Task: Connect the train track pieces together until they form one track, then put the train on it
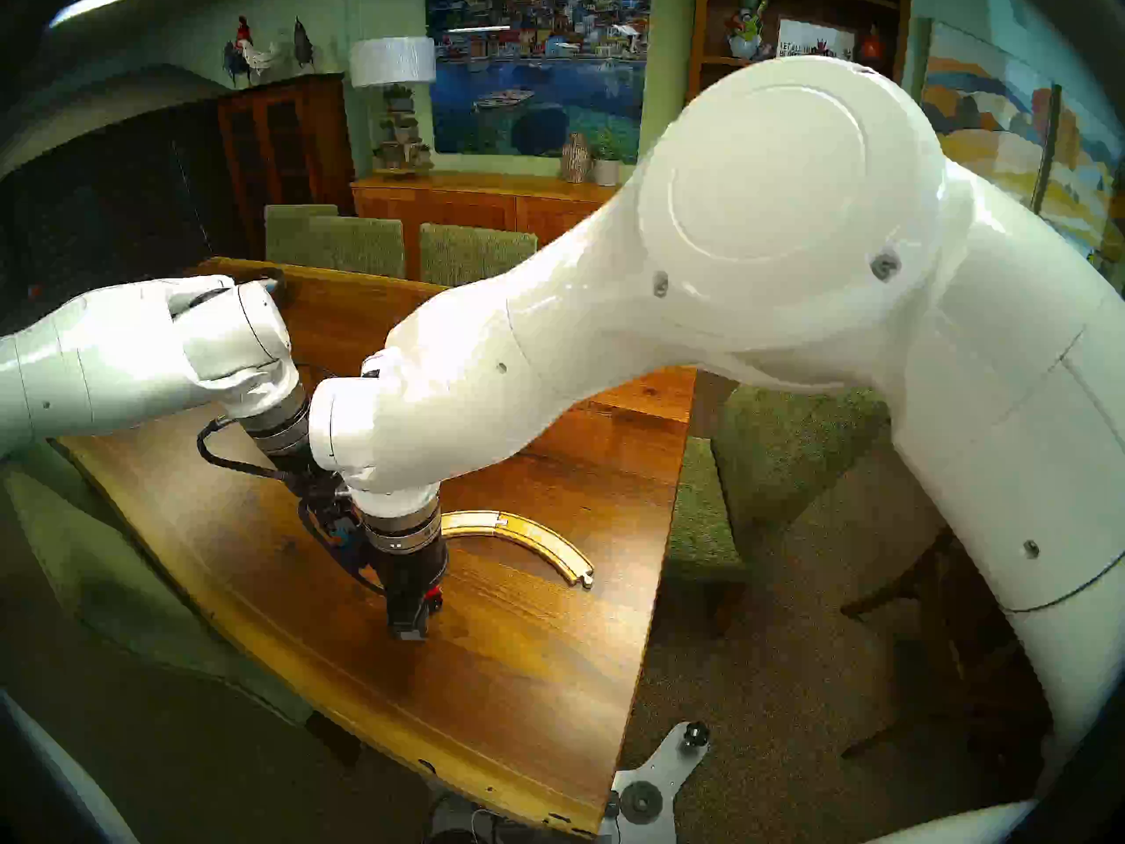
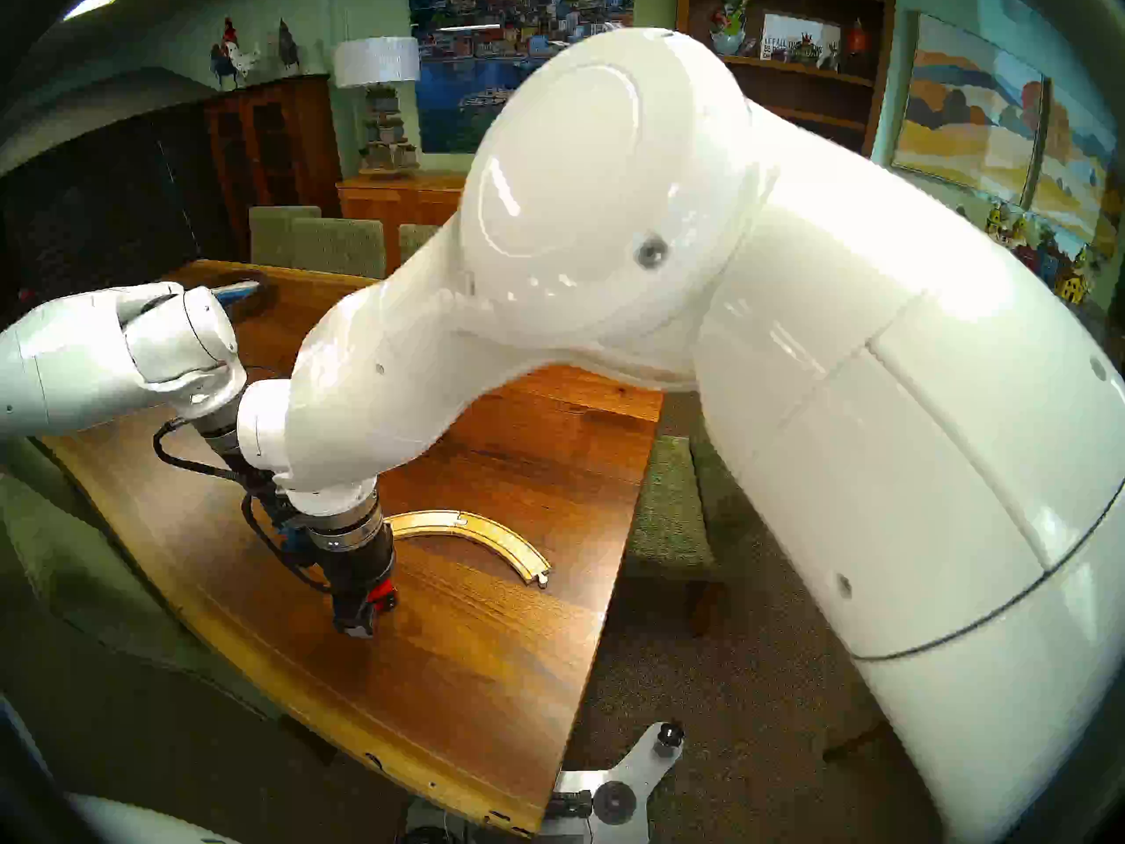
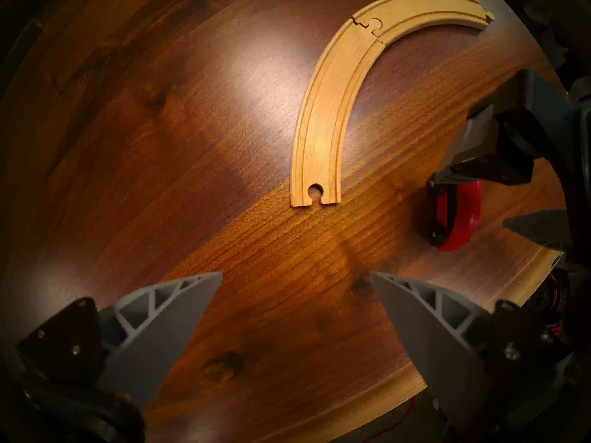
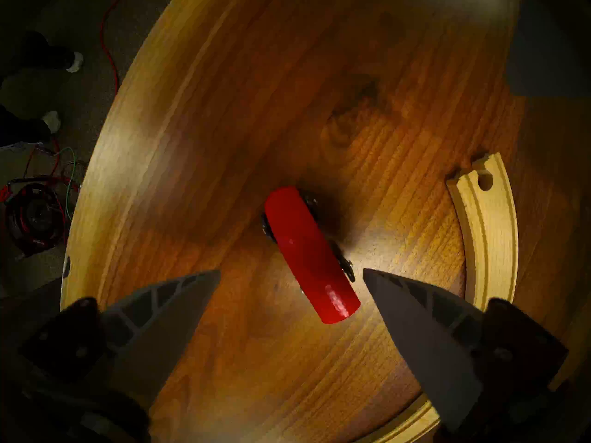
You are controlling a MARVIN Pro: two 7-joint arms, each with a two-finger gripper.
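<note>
The two train track pieces lie joined as one pale curved track (image 1: 528, 535) (image 2: 481, 529) on the wooden table (image 1: 548, 672); the peg-and-hole joint shows in the left wrist view on the track (image 3: 323, 113). The red train (image 4: 308, 257) (image 3: 463, 218) (image 1: 433, 594) stands on the table beside the track's near end (image 4: 486, 221), apart from it. My right gripper (image 4: 292, 271) (image 1: 409, 629) is low over the train, open, one finger on each side. My left gripper (image 3: 295, 273) hovers open and empty above the table, short of the track's hole end; the right arm hides it in the head views.
The table's front edge (image 4: 105, 164) runs close by the train, with cables and a fan on the floor (image 4: 35, 218) beyond it. Green chairs (image 1: 706, 520) stand around the table. A dark object (image 1: 277, 288) sits at the far left corner.
</note>
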